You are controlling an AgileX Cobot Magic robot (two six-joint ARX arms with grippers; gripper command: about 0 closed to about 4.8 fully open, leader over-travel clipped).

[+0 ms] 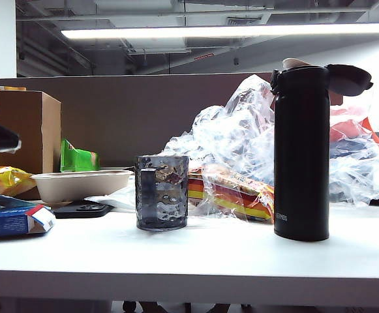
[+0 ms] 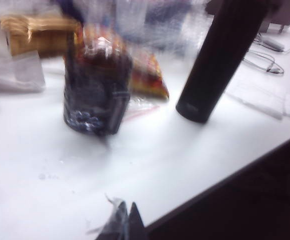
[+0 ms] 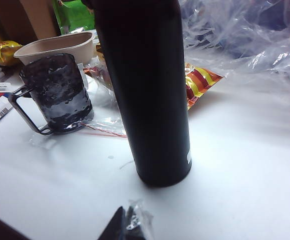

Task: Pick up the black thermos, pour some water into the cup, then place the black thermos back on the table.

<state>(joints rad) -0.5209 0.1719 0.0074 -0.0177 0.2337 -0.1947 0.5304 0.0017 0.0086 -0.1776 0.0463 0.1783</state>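
Exterior view: the black thermos point(image 1: 301, 153) is seen standing upright on the white counter point(image 1: 196, 257), right of centre, with its hinged lid point(image 1: 349, 78) flipped open and the pale spout point(image 1: 296, 63) exposed. The cup point(image 1: 162, 192) is set upright on the counter to the left of the thermos, apart from it and not touching. Behind the cup, a beige paper bowl point(image 1: 81, 184) and a black phone point(image 1: 81, 209) are noted; crumpled clear plastic wrap point(image 1: 235, 140) and a striped snack packet point(image 1: 231, 193) are piled between and behind the two task items. A cardboard box point(image 1: 27, 130) and a blue carton point(image 1: 10, 218) are recorded at the left.

Neither end effector can be made out with certainty in the exterior view. In the left wrist view, which is blurred, the left end effector point(image 2: 127, 222) is seen at the frame edge, tips pressed together and holding nothing, above the near counter edge and well short of the cup point(image 2: 96, 95) and thermos point(image 2: 219, 60). In the right wrist view, the right end effector point(image 3: 127, 225) is likewise seen pressed together and empty, near the base of the thermos point(image 3: 147, 90) but apart from it. The handle of the cup point(image 3: 57, 95) is visible there.
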